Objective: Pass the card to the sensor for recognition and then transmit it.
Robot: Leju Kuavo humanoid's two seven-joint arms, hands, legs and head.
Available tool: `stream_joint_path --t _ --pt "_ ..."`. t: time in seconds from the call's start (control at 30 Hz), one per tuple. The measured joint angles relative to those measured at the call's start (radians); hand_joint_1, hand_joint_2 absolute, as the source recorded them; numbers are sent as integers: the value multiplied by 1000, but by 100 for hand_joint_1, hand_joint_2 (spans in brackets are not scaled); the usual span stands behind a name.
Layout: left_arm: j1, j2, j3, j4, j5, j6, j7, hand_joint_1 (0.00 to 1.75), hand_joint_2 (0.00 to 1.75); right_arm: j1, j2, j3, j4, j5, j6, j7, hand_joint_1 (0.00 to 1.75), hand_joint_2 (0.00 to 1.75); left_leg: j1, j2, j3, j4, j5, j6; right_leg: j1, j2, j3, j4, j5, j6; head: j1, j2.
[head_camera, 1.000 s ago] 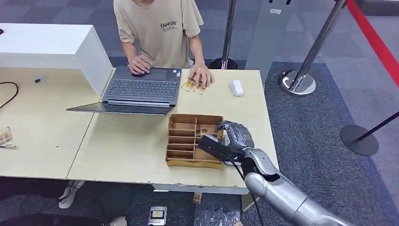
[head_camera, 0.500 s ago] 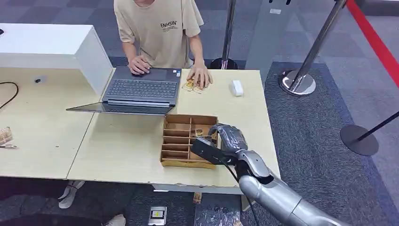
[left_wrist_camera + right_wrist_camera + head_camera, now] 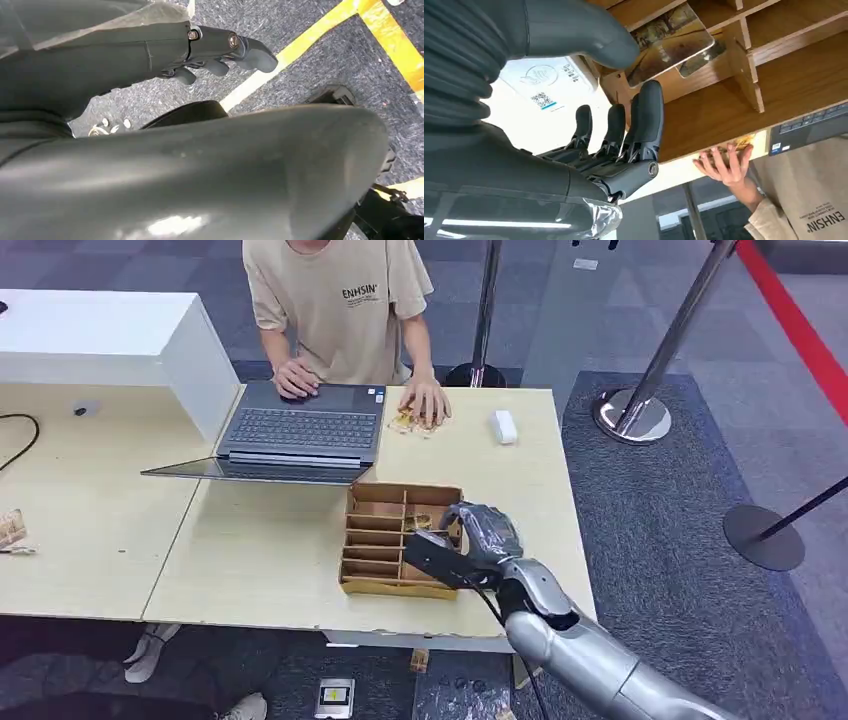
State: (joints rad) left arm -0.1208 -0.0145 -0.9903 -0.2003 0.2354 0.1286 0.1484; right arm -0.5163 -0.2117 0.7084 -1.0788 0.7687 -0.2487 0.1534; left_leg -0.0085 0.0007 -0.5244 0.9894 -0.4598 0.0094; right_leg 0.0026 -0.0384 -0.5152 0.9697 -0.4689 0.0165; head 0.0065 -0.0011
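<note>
A: Nearest first. What is the silver right arm doing?

B: It comes in from about five o'clock in the head view and ends over the right side of the brown wooden divided tray [image 3: 375, 538]. The right hand [image 3: 470, 540] hangs just above the tray's right compartments. In the right wrist view its dark fingers [image 3: 646, 117] are bent at the knuckles but apart from the grey thumb [image 3: 589, 32], and nothing is between them: released, holding nothing.

A: And the card?

B: A glossy rectangular card with a yellowish picture [image 3: 671, 42] leans tilted in a tray compartment, just beyond the thumb tip. Whether the thumb touches it, I cannot tell. In the head view it shows as a small pale patch [image 3: 432, 522] at about eleven o'clock from the hand.

A: The left hand?

B: The left hand [image 3: 220, 50] is over dark grey carpet with yellow stripes [image 3: 320, 30], fingers loosely curled around nothing.

A: Farther out?

B: At about eleven o'clock from the tray an open grey laptop [image 3: 300, 430] lies on the pale wooden table [image 3: 250, 560]. A person in a beige T-shirt [image 3: 340, 300] has one hand on the laptop and the other hand [image 3: 426, 400] resting on some small yellowish cards [image 3: 405, 421]. A small white rectangular box [image 3: 504, 426] lies on the table at about one o'clock. Chrome barrier posts [image 3: 660, 360] stand beyond at two o'clock.
</note>
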Motion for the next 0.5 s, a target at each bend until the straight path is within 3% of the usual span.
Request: stream_joint_path --t 0.2,0.27,0.5 --pt "1 0 0 0 6 1 2 0 0 -8 7 9 -3 0 2 5 120 175 0 0 0 0 0 0 0 0 0 0 0 0 0 0" --pt "1 -1 0 0 7 1 3 0 0 -10 8 13 -3 0 5 6 131 175 0 0 0 0 0 0 0 0 0 0 0 0 0 0" --pt "0 -2 0 0 12 2 2 0 0 -25 9 23 -2 9 24 13 124 175 0 0 0 0 0 0 0 0 0 0 0 0 0 0"
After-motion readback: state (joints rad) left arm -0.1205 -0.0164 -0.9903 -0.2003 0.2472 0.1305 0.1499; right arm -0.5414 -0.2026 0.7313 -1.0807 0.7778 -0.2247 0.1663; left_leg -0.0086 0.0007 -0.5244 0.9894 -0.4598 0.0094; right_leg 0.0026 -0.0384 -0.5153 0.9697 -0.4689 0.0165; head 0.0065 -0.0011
